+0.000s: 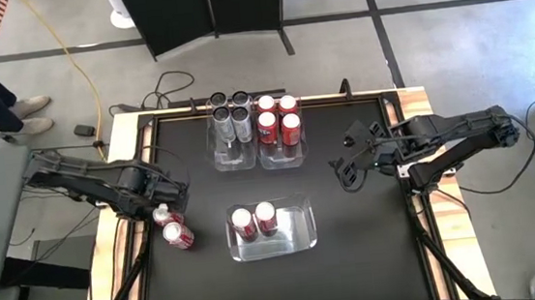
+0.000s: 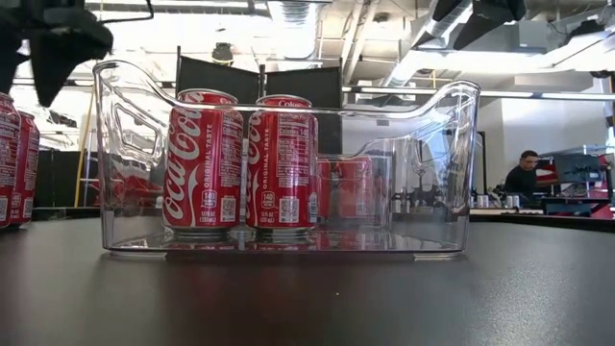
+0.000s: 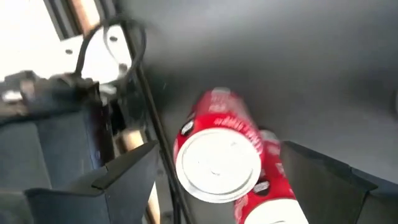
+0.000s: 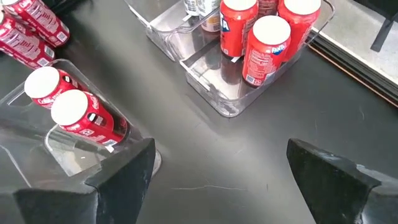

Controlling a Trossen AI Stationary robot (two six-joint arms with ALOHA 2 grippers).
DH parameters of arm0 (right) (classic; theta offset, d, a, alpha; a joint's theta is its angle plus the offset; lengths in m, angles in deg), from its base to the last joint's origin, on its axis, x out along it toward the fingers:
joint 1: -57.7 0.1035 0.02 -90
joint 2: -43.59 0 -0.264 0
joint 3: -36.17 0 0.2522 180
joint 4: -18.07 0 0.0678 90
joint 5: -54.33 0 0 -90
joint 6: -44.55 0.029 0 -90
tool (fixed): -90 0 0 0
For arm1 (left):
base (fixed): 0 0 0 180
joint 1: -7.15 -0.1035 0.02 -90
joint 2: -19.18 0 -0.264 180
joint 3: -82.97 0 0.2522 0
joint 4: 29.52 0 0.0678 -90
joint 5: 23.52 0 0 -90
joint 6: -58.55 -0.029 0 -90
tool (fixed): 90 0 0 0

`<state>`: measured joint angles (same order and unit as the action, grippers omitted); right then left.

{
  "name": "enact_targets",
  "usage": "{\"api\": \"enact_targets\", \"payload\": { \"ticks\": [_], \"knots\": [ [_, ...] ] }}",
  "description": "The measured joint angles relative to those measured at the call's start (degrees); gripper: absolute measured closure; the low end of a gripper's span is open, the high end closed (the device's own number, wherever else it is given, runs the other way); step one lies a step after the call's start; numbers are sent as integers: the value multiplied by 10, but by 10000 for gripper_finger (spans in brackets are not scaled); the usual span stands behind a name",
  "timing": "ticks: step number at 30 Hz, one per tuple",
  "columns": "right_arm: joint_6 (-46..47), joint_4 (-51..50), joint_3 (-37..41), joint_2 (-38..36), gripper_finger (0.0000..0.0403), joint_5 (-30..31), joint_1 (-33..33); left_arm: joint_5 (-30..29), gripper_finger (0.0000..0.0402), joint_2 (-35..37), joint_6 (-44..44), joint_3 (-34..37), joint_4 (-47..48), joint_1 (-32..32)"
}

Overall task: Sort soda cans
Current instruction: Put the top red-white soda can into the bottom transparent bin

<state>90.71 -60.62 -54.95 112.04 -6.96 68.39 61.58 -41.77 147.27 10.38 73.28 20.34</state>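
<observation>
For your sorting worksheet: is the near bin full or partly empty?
Partly empty. The near bin holds only two red cans, both upright at one end; the rest of its floor is bare.

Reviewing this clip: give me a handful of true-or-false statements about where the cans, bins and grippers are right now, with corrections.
1. The near bin holds two red cans. True.
2. The silver cans share a bin with red cans. False: the silver cans fill their own far bin, beside the far bin of red cans.
3. Two loose red cans stand on the table near the left gripper. True.
4. The right gripper is shut on a can. False: it is open and holds nothing.
5. The left gripper is shut. False: it is open above the loose cans.
</observation>
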Motion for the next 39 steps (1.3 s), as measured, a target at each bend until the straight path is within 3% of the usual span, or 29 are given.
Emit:
{"api": "enact_targets", "payload": {
  "ticks": [5, 30, 34, 39],
  "knots": [
    [-9, -1, 0, 0, 23, 0, 0, 49, 74, 0, 13, 32, -6, 2],
    [-33, 1, 0, 0, 23, -4, -6, 13, 74, -2, -2, 38, -45, 7],
    [-41, 13, 0, 0, 23, -30, -16, 12, 74, -2, 9, 38, -44, 7],
    [-38, 12, 0, 0, 23, -38, -19, 5, 55, -2, 21, 38, -43, 7]
  ]
}}
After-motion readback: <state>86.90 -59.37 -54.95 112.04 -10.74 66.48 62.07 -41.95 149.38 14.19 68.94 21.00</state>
